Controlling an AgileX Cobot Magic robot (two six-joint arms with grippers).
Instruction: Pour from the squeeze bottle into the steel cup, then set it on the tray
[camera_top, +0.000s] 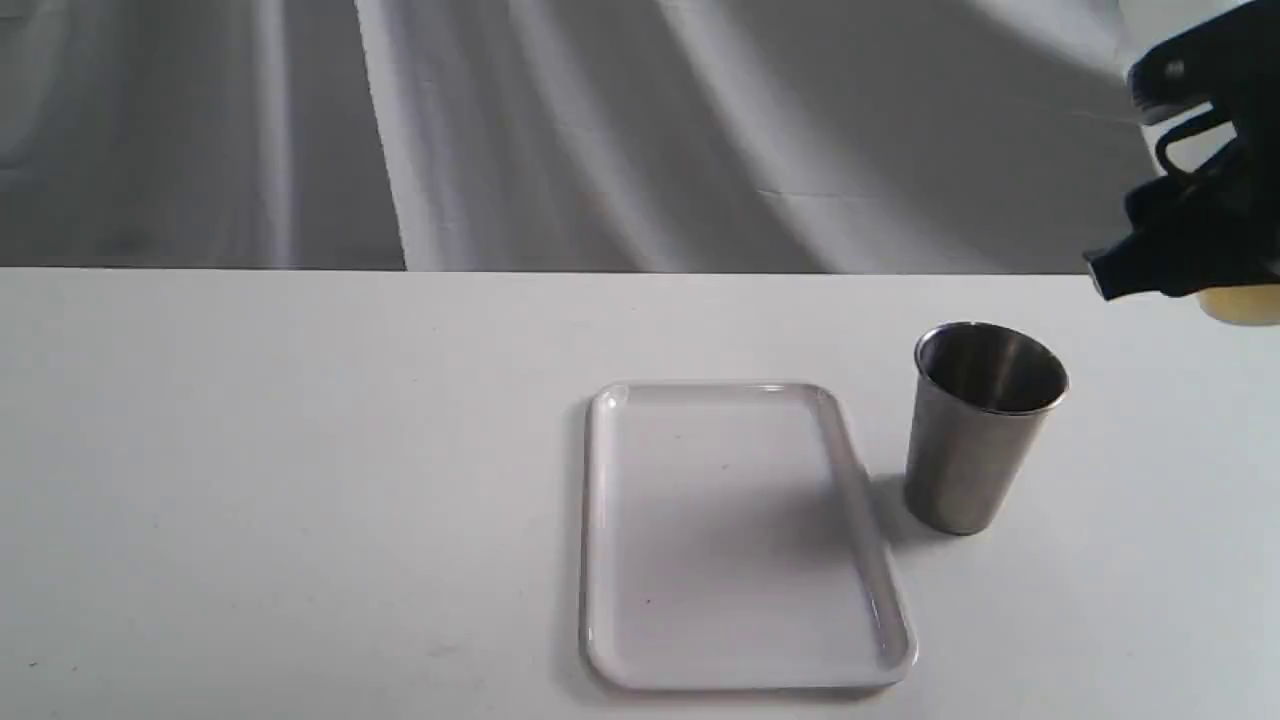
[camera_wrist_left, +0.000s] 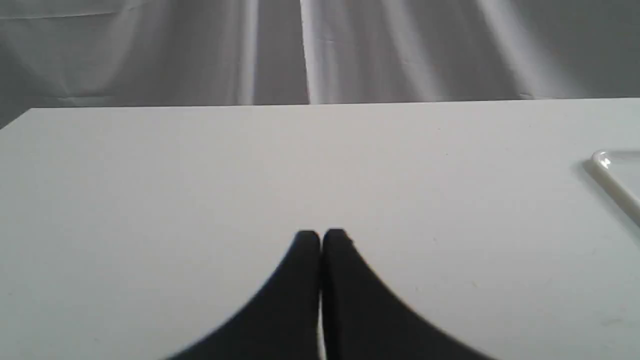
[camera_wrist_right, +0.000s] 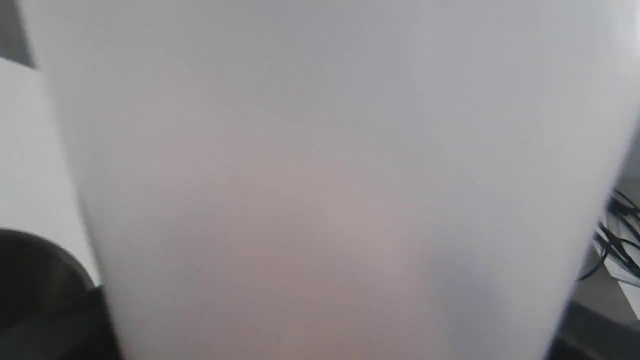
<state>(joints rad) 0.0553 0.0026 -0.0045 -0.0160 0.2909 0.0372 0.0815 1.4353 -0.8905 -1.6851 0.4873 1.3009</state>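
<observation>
Two arms, one engaged: the right gripper (camera_top: 1190, 265), nearer the steel cup (camera_top: 985, 430), clasps the squeeze bottle (camera_top: 1245, 303) aloft, so the cup stands below and leftward, just beside the tray (camera_top: 600, 540); the left gripper (camera_wrist_left: 320, 235) sits pinched closed, empty.

Cup (camera_top: 985, 430): brushed steel, satin sheen, darker inside.
Tray (camera_top: 593, 520): white plastic, smooth, glossy along the rim.
Bottle (camera_wrist_right: 320, 175): translucent whitish plastic, matt.
Table (camera_top: 250, 480): white, smooth, matt.
Backdrop (camera_top: 600, 130): grey cloth, creased.
</observation>
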